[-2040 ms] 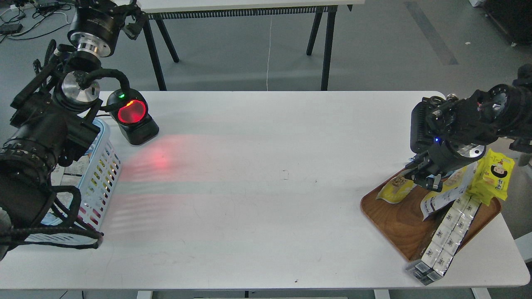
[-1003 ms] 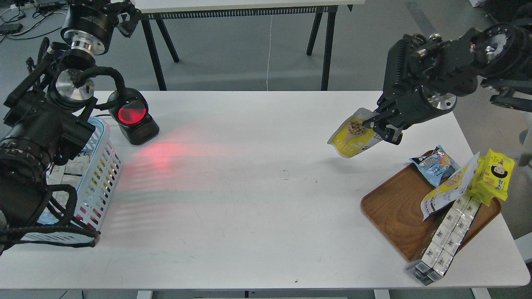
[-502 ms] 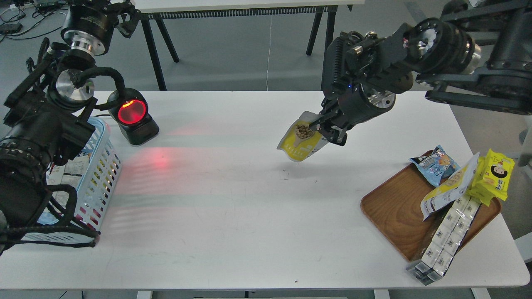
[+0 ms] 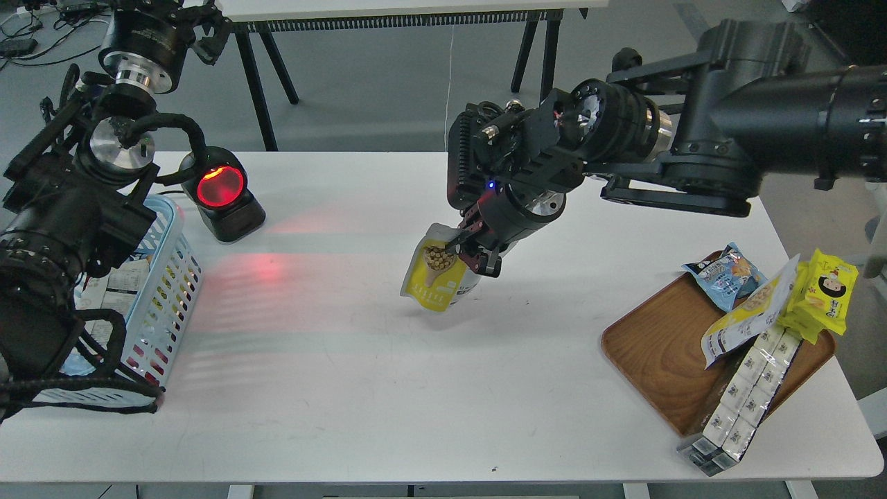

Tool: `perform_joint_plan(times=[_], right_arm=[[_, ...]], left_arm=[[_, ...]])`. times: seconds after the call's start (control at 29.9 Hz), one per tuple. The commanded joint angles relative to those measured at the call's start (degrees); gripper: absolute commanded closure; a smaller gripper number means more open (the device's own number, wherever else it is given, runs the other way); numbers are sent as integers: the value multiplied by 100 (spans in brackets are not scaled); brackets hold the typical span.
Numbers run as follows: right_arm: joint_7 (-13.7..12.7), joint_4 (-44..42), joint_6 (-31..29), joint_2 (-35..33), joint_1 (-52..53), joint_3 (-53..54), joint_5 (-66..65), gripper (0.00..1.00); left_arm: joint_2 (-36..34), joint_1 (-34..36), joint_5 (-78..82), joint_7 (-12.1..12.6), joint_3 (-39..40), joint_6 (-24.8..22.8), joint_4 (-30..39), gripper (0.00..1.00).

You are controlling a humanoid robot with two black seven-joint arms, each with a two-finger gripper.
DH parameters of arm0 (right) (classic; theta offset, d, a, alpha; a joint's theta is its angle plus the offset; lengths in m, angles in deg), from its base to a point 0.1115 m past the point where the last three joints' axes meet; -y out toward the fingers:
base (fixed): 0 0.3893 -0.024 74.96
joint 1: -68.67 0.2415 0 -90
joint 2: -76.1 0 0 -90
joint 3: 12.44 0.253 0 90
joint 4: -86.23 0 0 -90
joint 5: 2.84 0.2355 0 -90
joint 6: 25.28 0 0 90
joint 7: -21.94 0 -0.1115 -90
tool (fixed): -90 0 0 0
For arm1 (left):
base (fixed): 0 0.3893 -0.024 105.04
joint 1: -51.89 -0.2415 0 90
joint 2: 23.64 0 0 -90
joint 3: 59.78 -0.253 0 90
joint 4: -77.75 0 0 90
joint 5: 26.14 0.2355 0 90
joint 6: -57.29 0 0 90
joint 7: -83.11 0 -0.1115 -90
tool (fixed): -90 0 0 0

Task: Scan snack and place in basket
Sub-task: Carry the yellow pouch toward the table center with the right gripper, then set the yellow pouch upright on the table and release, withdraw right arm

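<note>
White table — right gripper pinches snack, hanging top-up, lengthwise down.

Left arm hides much of basket; left end effector unresolvable, cut by top edge.

A white surface with rounded corners fills most of the view. Behind it lies a grey floor, where a second table stands on black legs. Cables lie far left. Red light falls on the left part.
</note>
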Motion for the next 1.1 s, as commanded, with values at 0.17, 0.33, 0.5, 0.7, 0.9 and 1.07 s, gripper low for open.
perform_joint_plan(times=[0.17, 0.33, 0.5, 0.7, 0.9, 1.07], right_arm=[[0, -430, 14, 414, -241, -1, 105, 100], [0, -483, 40, 484, -373, -1, 105, 100], [0, -492, 40, 529, -408, -1, 105, 100], [0, -571, 40, 529, -443, -9, 105, 100], [0, -571, 40, 529, -461, -9, 105, 100], [0, -571, 40, 529, -461, -9, 105, 99]], left_arm=[[11, -2, 0, 0, 2, 0, 1, 0], [2, -2, 0, 0, 11, 0, 1, 0], [2, -2, 0, -9, 11, 0, -7, 0], [10, -10, 0, 0, 11, 0, -7, 0], [2, -10, 0, -9, 11, 0, -7, 0], [-7, -10, 0, -9, 11, 0, -7, 0]])
